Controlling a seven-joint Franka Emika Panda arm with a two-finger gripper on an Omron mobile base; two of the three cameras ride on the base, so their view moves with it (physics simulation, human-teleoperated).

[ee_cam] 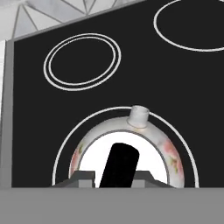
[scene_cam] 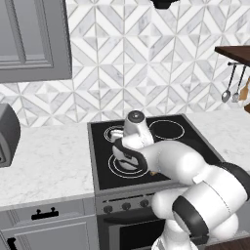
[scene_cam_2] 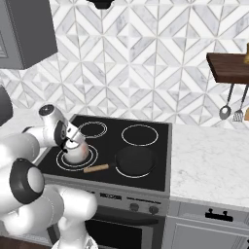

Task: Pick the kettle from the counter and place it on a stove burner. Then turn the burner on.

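While nearly shut, jaws seemingly grip the kettle handle.

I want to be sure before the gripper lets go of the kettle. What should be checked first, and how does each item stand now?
1. Kettle over the stove burner, the largest double-ringed circle: ok.
2. Kettle inside the ring in the hand view: ok.
3. Kettle upright: ok.
4. Gripper shut on the kettle's handle: ok.
5. Kettle base resting on the glass: cannot tell.
6. Kettle apart from the black pan and its wooden handle: ok.
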